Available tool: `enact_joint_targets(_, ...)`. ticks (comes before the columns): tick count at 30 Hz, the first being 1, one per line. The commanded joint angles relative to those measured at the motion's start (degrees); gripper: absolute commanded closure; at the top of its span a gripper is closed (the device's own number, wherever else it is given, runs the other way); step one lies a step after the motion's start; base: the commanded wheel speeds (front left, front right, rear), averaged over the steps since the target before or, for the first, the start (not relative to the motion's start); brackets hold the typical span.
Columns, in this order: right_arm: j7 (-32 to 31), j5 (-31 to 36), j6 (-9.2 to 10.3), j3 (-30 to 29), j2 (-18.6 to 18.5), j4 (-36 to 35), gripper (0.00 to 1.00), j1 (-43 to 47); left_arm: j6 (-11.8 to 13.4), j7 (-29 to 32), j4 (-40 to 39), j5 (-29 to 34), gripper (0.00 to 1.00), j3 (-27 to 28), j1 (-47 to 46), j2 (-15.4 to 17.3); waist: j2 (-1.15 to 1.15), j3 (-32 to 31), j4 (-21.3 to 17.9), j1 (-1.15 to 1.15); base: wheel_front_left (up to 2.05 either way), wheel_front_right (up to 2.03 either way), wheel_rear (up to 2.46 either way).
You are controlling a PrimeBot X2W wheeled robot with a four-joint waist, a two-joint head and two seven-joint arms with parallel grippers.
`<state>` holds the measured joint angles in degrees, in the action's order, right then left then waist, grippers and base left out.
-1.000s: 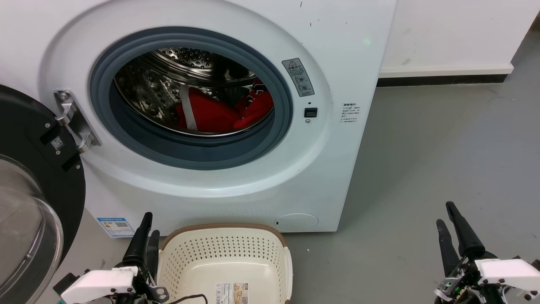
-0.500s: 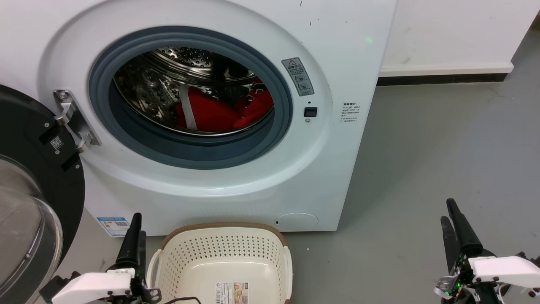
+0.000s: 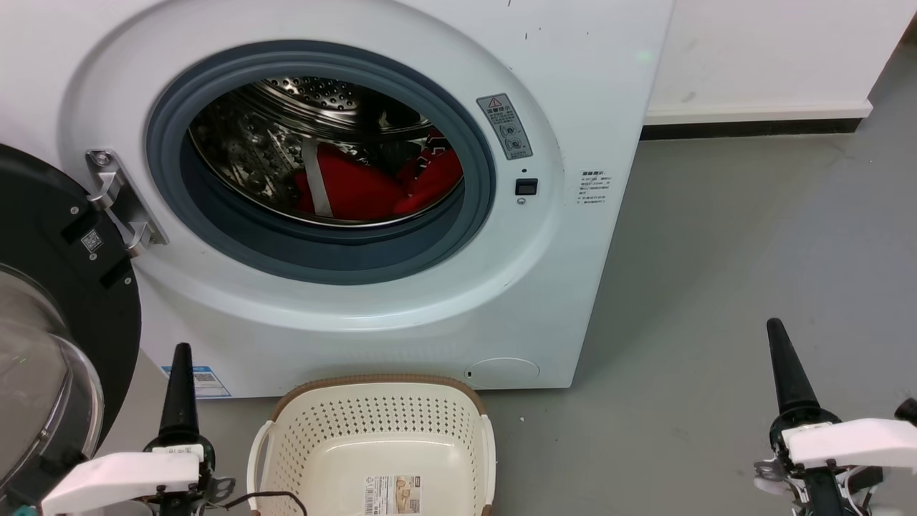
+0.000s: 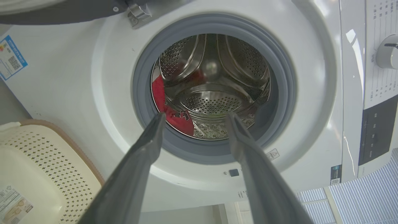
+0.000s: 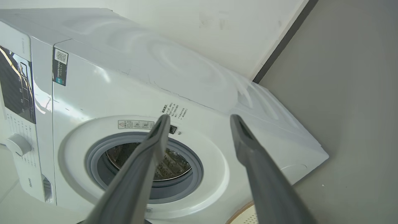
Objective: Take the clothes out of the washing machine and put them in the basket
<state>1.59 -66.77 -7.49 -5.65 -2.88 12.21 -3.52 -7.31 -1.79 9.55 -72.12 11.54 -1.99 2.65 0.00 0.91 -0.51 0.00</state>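
Clothes (image 3: 358, 193), bright red, white-striped, heaped in drum (image 3: 301, 107); left end effector (image 4: 195, 115) and right end effector (image 5: 199, 116) released.

1. The left gripper (image 4: 195, 115) had two long, tapering fingers (image 4: 136, 161) of matt dark grey.
2. The right gripper (image 5: 199, 116) bore the same fingers (image 5: 258, 168), slim at the tip and broadening toward the base.
3. Behind each sat a round black collar (image 3: 802, 419) and a boxy white wrist housing (image 3: 122, 476) dotted with small dark screws.
4. A thin black cable (image 3: 276, 494) looped beside the left housing; silver metal fittings (image 3: 765, 474) showed by the right one.
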Motion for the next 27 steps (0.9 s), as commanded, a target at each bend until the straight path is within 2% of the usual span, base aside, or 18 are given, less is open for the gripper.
enact_joint_targets(1,0.6,3.0,0.00,0.0,-0.1,-1.8,0.00,-1.8,0.2,-0.5,-1.8,2.3,0.00,0.6,-1.1,0.1,0.00,0.1,0.0,0.00,0.00,0.00,0.00)
enact_joint_targets(12,2.8,22.2,0.00,2.8,0.0,-7.3,0.00,-1.8,5.3,-2.7,-10.3,18.2,0.00,-2.2,-0.2,0.2,0.00,0.5,-0.2,0.00,0.00,0.00,0.00)
enact_joint_targets(17,3.8,29.3,0.00,4.2,0.0,-8.7,0.00,-1.8,5.4,-3.7,-12.1,23.0,0.00,-3.7,1.0,0.2,0.00,0.6,-0.4,0.00,0.00,0.00,0.00)
enact_joint_targets(27,5.5,39.7,0.00,5.0,0.0,-10.8,0.00,-1.9,8.2,-5.4,-15.7,34.5,0.00,-6.3,1.9,0.2,0.00,1.0,-0.6,0.00,0.00,0.00,0.00)
